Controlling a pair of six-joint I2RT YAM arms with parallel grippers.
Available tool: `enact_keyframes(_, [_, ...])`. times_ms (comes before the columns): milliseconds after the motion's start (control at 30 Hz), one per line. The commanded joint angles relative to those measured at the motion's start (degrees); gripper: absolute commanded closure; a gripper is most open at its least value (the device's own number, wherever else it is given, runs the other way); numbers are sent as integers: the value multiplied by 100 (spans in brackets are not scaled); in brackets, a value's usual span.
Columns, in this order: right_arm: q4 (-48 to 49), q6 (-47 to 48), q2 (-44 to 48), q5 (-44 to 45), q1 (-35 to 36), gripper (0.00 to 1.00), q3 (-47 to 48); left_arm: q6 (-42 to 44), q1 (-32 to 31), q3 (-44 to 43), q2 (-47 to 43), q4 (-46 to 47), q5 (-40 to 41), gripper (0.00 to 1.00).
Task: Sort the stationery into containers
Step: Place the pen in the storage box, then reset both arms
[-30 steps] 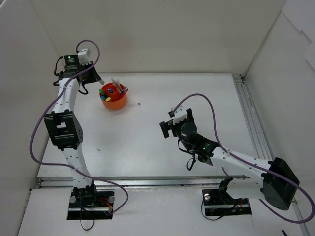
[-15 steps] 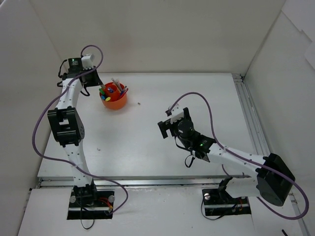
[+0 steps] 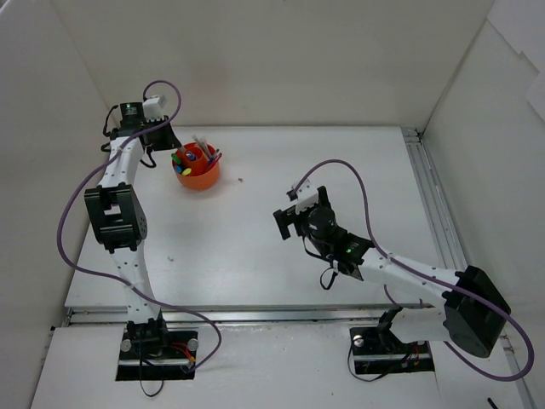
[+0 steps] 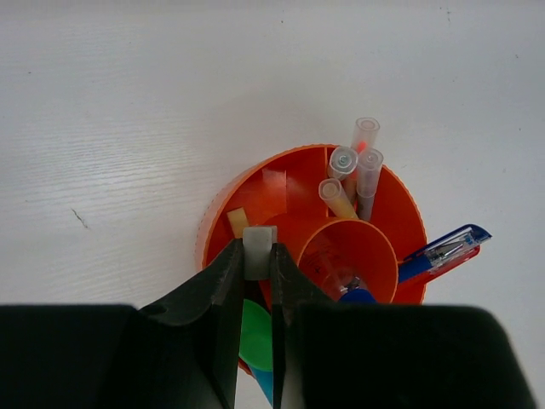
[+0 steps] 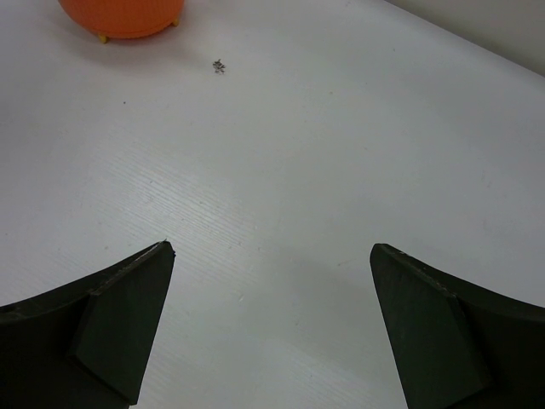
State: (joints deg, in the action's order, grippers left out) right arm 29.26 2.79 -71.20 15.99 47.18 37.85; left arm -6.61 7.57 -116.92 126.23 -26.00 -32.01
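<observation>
Eraser (image 4: 259, 243) poised over the organizer (image 3: 197, 176)
From above, the organizer sits far left on the worktop (image 3: 341, 170); left wrist — left jaws pinch the eraser over an outer compartment, so we should lower before releasing; right wrist — right jaws gape, empty.

Only one container here: a short round orange plastic organizer (image 4: 281, 183) with a single centre well (image 4: 358, 243). Standing in it I count four clear-tipped stick pens (image 4: 343, 159), one blue pen with a metal clip (image 4: 443, 249), one round green cap (image 4: 254, 331) and one blue cap (image 4: 358, 296). There is one small pale beige block eraser (image 4: 259, 247), plus one yellowish-beige piece (image 4: 237, 223) that may be a second. Two white robot arms, the left arm (image 3: 111, 217) and the right arm (image 3: 409, 273), carry one purple cable (image 3: 64, 230) each. One dark speck (image 5: 220, 66) marks the white table (image 3: 341, 170).
</observation>
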Motion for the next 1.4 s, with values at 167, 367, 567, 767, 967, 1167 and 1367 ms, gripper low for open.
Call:
enact_keyframes(167, [326,-68,10,10,-68,2,215,-24,34,-164,-143,359,28,97])
enact_keyframes(367, [326,-77,106,71,-77,2,144,63,-71,-146,-91,402,344,82])
enact_keyframes(567, [326,-129,238,71,-86,2,74,107,-72,-147,-38,482,239,68])
enact_keyframes(767, [283,-147,405,45,-77,2,-5,72,-72,-94,-177,490,116,60])
enact_keyframes(967, [274,-252,581,150,-68,2,-58,64,-72,222,-889,508,221,0])
enact_keyframes(1167, [134,-742,818,789,-86,2,-146,-85,-72,1354,-2644,639,1203,0])
enact_keyframes(1367, [-570,-1526,1028,1546,-77,2,-66,-1113,-125,3902,-5396,1229,2443,0])
